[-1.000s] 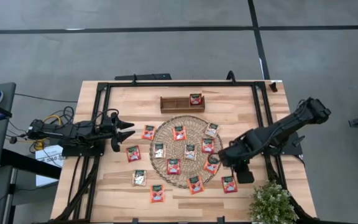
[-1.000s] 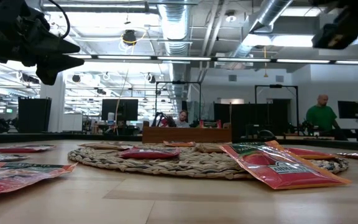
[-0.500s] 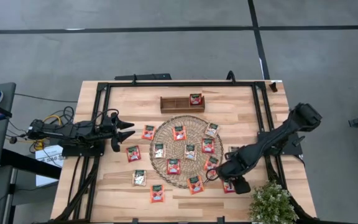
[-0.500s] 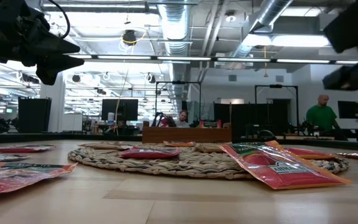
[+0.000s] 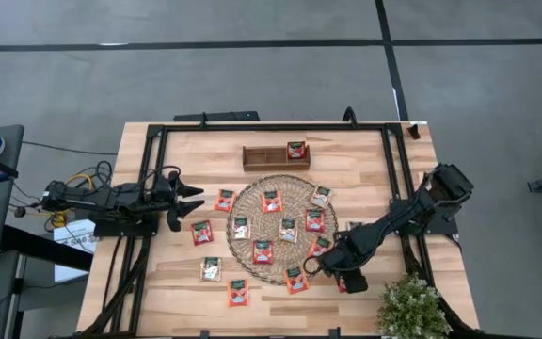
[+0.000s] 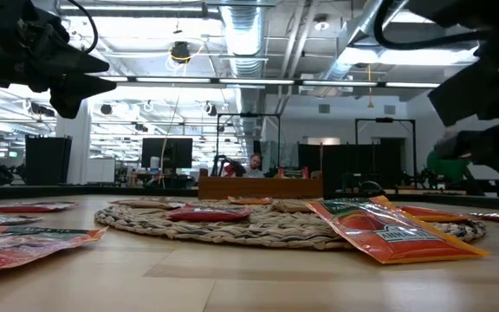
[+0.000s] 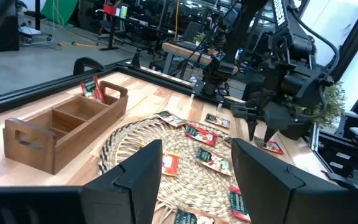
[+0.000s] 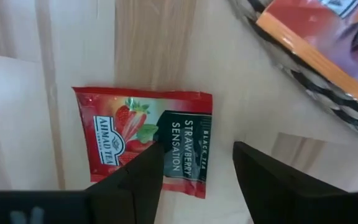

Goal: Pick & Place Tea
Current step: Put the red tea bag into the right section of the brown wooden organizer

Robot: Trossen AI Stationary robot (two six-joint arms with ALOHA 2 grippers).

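Several red-orange and beige tea packets lie flat on the round woven mat (image 5: 280, 226) and on the wood around it. One more packet (image 5: 296, 149) stands in the wooden tray (image 5: 262, 158) at the far side. My right gripper (image 5: 339, 275) (image 8: 194, 162) points down, open, just over a red strawberry tea packet (image 8: 142, 140) that lies flat on the table at the mat's near right. One of its fingers stands over the packet's dark label end, the other over bare wood. My left gripper (image 5: 196, 198) (image 7: 194, 162) waits open and level at the table's left.
A potted plant (image 5: 410, 306) stands at the near right corner, close to the right arm. The mat's rim (image 8: 303, 74) and a packet on it lie just beside the red packet. A black frame (image 5: 271, 127) runs around the table.
My right gripper has come down and moved toward the table's near edge, from above the mat's right rim to just over the red packet beside the mat. The packets have not moved.
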